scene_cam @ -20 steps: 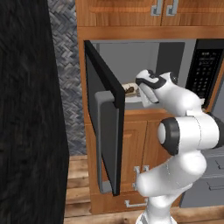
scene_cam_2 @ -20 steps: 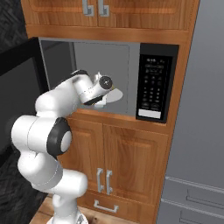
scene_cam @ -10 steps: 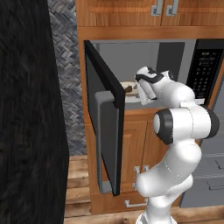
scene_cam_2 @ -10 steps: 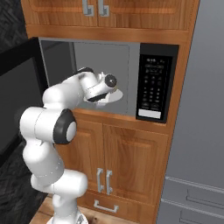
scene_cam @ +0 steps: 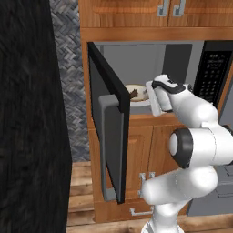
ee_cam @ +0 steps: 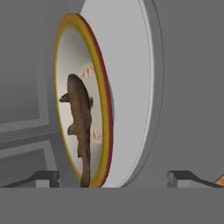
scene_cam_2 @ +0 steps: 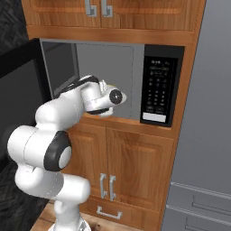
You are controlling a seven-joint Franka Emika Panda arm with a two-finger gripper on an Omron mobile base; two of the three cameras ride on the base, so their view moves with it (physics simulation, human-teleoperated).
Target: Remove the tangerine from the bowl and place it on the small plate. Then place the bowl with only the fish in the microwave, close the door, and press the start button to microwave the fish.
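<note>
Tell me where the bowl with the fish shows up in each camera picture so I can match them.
Left base view: the bowl sits inside the open microwave, just left of the robot's hand, past the door's edge.
Right base view: mostly hidden by the robot's hand; a sliver of its yellow rim shows just above it.
Hand view: the bowl appears rolled on edge, left of centre, holding the fish.
Shared landmark: the microwave's grey cavity.

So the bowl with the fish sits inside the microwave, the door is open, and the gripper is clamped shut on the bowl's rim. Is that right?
Not quite. The gripper is open, not clamped on the rim: in the hand view its fingertips stand wide apart on either side of the bowl. The rest holds: the bowl with the fish sits inside the microwave, and its door is open.
</note>
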